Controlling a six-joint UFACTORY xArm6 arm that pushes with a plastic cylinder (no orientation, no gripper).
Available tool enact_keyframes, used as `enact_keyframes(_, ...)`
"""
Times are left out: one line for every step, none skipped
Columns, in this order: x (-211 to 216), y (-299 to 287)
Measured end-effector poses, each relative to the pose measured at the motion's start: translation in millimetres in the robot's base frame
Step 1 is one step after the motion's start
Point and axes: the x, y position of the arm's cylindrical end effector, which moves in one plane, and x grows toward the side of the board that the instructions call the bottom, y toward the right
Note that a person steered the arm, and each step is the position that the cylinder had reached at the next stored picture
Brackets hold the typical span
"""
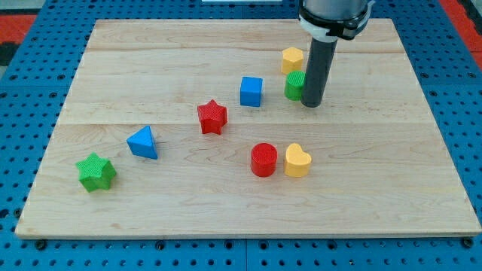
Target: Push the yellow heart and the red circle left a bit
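Note:
The yellow heart (297, 160) lies low on the board, right of centre. The red circle (263, 159) sits just to its left, the two almost touching. My tip (312, 104) rests on the board well above them, toward the view's top right. It stands right beside a green block (293, 85), partly hiding it. The tip is about a block's width to the right of the heart's column and clearly apart from both task blocks.
A yellow block (292, 59) sits above the green one. A blue cube (251, 91), a red star (212, 117), a blue triangle (143, 142) and a green star (96, 172) run diagonally toward the lower left. The wooden board (376, 211) lies on blue pegboard.

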Motion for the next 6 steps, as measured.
enact_keyframes(-20,-18)
enact_keyframes(-25,-22)
enact_keyframes(-21,12)
enact_keyframes(-17,54)
enact_keyframes(-17,61)
enact_keyframes(-15,61)
